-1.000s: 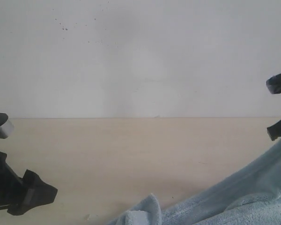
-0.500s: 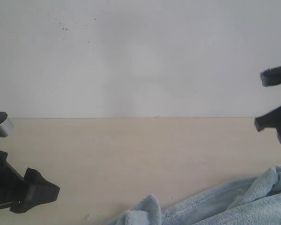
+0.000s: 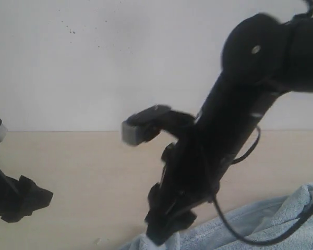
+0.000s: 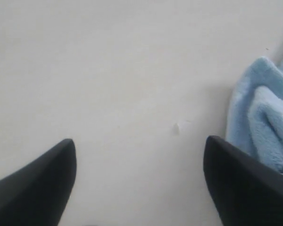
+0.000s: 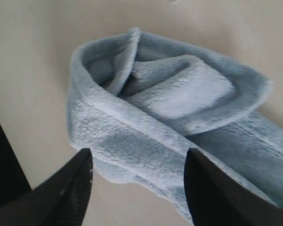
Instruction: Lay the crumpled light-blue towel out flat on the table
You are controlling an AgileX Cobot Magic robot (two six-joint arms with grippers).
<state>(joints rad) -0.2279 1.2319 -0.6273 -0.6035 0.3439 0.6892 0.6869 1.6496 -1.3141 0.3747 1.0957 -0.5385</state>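
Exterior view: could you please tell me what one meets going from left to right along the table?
left gripper → bare table → right gripper, over the towel's folded end → towel

Right arm (image 3: 235, 125): you are seeing thick matte-black casing with a rounded joint (image 3: 245, 34).
Screw (image 3: 256, 49): a pale dot is showing there, possibly a bolt head.
Cable (image 3: 230, 229): a thin black lead is trailing off.
Grey block (image 3: 134, 131): a light-grey face is capping black.
Left gripper (image 4: 139, 146): black tapering fingers (image 4: 37, 183) are showing.
Right gripper (image 5: 137, 155): black wedges are showing too.
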